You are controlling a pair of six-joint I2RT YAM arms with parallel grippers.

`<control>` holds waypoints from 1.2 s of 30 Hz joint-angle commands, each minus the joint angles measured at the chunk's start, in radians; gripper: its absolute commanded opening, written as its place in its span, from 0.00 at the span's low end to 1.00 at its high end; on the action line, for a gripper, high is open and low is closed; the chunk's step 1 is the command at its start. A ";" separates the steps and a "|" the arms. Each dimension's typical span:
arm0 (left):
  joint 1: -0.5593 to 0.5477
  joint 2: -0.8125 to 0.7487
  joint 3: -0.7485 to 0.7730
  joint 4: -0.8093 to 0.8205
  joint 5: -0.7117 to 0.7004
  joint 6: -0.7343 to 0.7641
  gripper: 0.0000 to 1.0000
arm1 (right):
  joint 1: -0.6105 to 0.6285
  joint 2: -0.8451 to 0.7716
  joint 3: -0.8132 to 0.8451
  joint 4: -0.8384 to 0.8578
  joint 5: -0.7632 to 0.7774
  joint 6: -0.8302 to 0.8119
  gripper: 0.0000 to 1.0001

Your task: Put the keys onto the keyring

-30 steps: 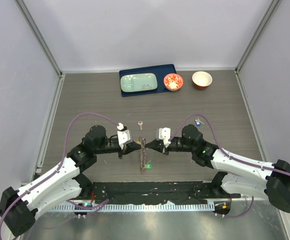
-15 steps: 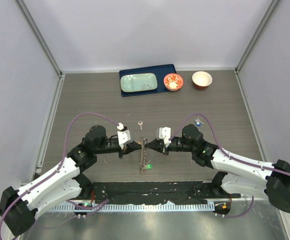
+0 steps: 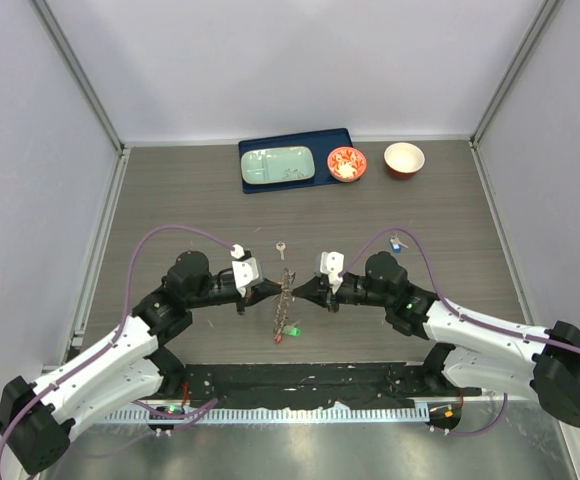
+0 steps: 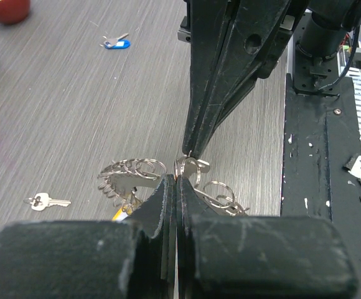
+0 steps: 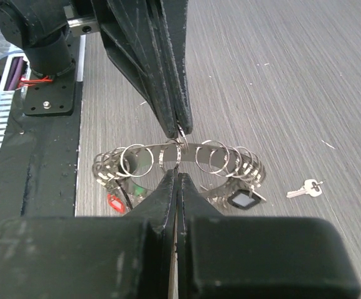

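Observation:
The keyring (image 3: 286, 300) stands on edge between my two grippers at the table's middle. It is a metal band with many small split rings (image 5: 196, 151). My left gripper (image 3: 273, 291) is shut on its rim from the left (image 4: 176, 182). My right gripper (image 3: 300, 290) is shut on it from the right (image 5: 178, 177). A red-headed key (image 5: 115, 202), a green one (image 5: 137, 187) and a black tag (image 5: 243, 199) hang from the ring. A loose silver key (image 3: 282, 246) lies just beyond it. A blue-headed key (image 3: 397, 243) lies further right.
At the back stand a dark blue tray (image 3: 335, 140) with a pale green plate (image 3: 278, 165), a red-and-white bowl (image 3: 347, 164) and a second bowl (image 3: 404, 159). A black mat (image 3: 310, 380) runs along the near edge. Grey walls close in both sides.
The ring's lower end has swung left, and the red key now shows beside the green one. Both grippers stay shut and have shifted only slightly.

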 commanded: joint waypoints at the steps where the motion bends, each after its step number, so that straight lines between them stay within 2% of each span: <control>1: -0.002 -0.021 0.007 0.104 0.005 -0.004 0.00 | 0.005 -0.011 0.007 0.060 -0.066 0.043 0.01; 10: -0.003 -0.019 0.012 0.101 -0.022 -0.007 0.00 | 0.028 -0.009 0.038 0.100 -0.184 0.067 0.01; 15: -0.002 -0.019 0.012 0.105 -0.025 -0.019 0.00 | 0.077 0.059 0.069 0.095 -0.196 0.055 0.01; 20: -0.003 -0.030 0.007 0.109 -0.012 -0.019 0.00 | 0.097 0.069 0.079 0.091 -0.135 0.050 0.01; 24: -0.003 -0.045 0.004 0.098 0.005 -0.007 0.00 | 0.094 -0.006 0.076 -0.010 0.058 0.018 0.01; 29: -0.003 -0.045 0.004 0.099 0.030 -0.007 0.00 | 0.025 -0.101 0.056 -0.063 0.092 0.020 0.01; 36: -0.003 -0.030 0.006 0.096 0.048 0.001 0.00 | -0.111 -0.124 0.033 0.001 0.041 0.058 0.01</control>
